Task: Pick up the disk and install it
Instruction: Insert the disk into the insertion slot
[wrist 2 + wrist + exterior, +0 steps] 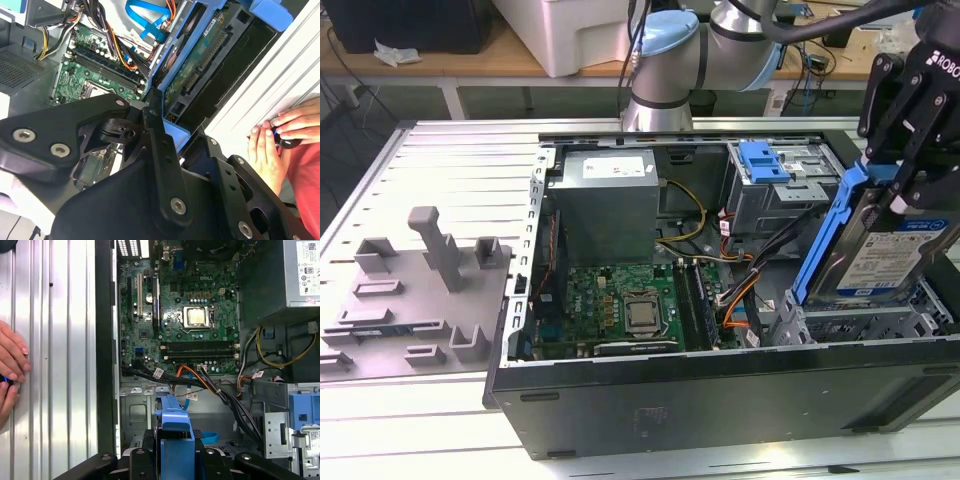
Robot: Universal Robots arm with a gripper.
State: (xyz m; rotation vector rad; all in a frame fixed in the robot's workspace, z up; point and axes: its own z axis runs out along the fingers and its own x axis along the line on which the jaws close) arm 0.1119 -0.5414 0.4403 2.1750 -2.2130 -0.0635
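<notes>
Your pincer [903, 190] clenched on disk [892, 255], gripping its upper end at blue carrier [850, 200]. Disk hangs below pincer, long axis steeply tilted, lower end at mouth of bay [855, 325], in case [720, 395] on exterior view's right. Judged not yet seated.

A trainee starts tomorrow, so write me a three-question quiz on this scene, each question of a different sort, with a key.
1. True or false: the disk lies flat on the bottom of the computer case.
2. Multiple choice: the gripper is A) open, B) shut on the disk, C) away from the disk.
3. Short answer: in the first wrist view, what part of a person is over the ribbed table?

Key: 1 false, the disk is held tilted above the case; 2 B; 3 the hands.
</notes>
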